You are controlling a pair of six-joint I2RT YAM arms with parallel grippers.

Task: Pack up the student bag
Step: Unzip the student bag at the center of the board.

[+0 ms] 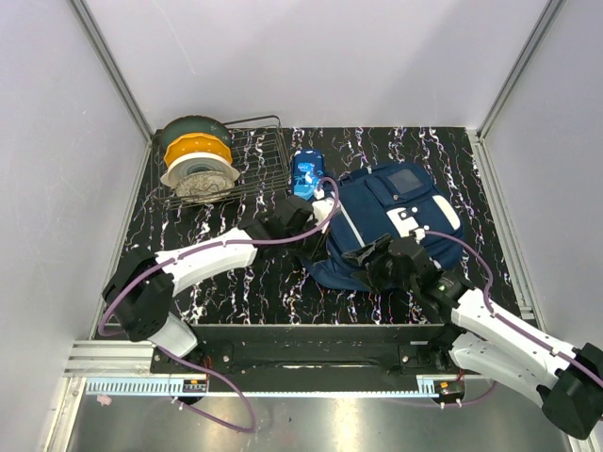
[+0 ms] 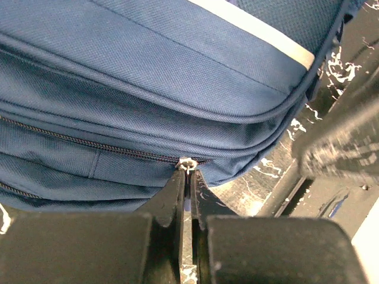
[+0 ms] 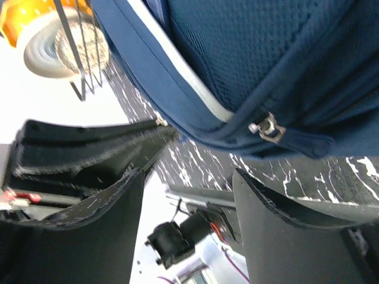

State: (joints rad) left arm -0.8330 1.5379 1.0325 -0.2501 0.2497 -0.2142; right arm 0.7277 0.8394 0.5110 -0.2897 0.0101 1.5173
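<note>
The big dark blue student bag (image 1: 396, 221) lies flat on the black counter (image 1: 245, 282), over to the right, front side up, with white stripes, white patches on its pockets and a little silver zip pull (image 2: 187, 164).

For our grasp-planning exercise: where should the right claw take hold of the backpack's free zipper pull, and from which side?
Probably pinch the metal zipper pull by its flat tab, approaching from the table side of the backpack, where the tab juts clear of the fabric. The right claw is open, facing it.
</note>
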